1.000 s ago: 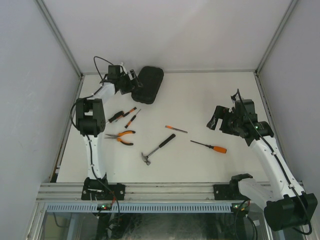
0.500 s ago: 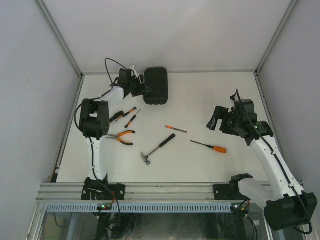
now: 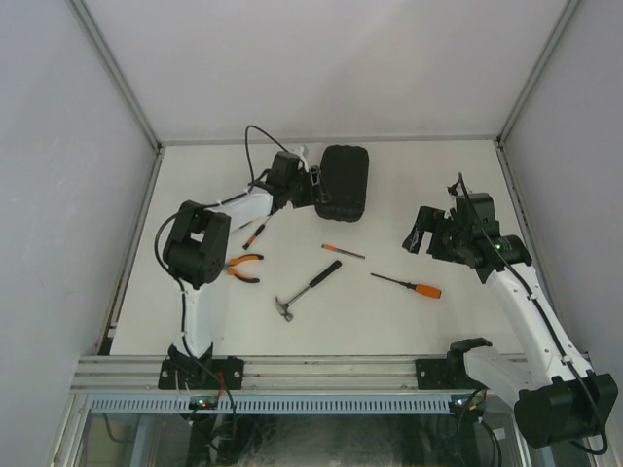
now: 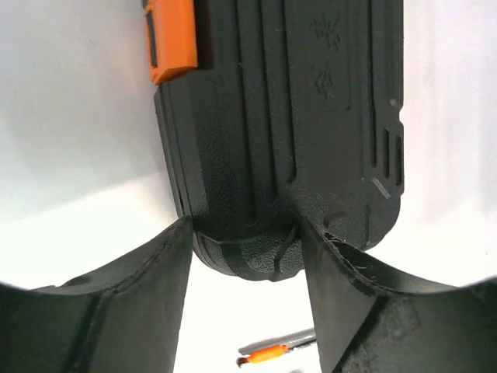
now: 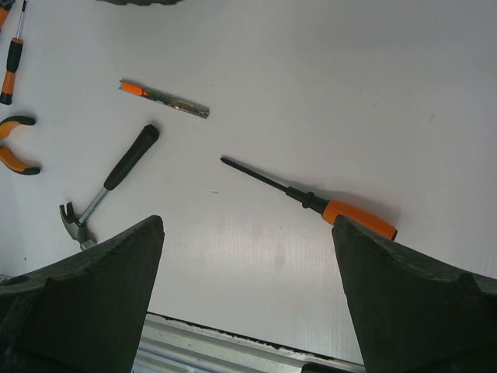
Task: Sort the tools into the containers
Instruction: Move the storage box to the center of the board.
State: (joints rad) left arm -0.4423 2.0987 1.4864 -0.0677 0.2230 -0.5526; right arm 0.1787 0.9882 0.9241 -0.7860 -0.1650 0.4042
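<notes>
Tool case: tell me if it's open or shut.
Shut. The tool case shows only its outer shell, halves together along the seam by the orange latch; no inside visible.

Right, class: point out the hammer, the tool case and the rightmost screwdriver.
hammer (image 3: 321, 275): top external view, black handle.
tool case (image 3: 345, 183): top external view, middle of lid.
rightmost screwdriver (image 3: 426, 290): top external view, orange handle.

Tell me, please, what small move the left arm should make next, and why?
Probably open the left claw and let go of the case. The claw grips the case's short end, the case is closed, its orange latch in view on one side, and the hammer and the other tools lie loose in front of it. No tool can go in before the case is opened.
</notes>
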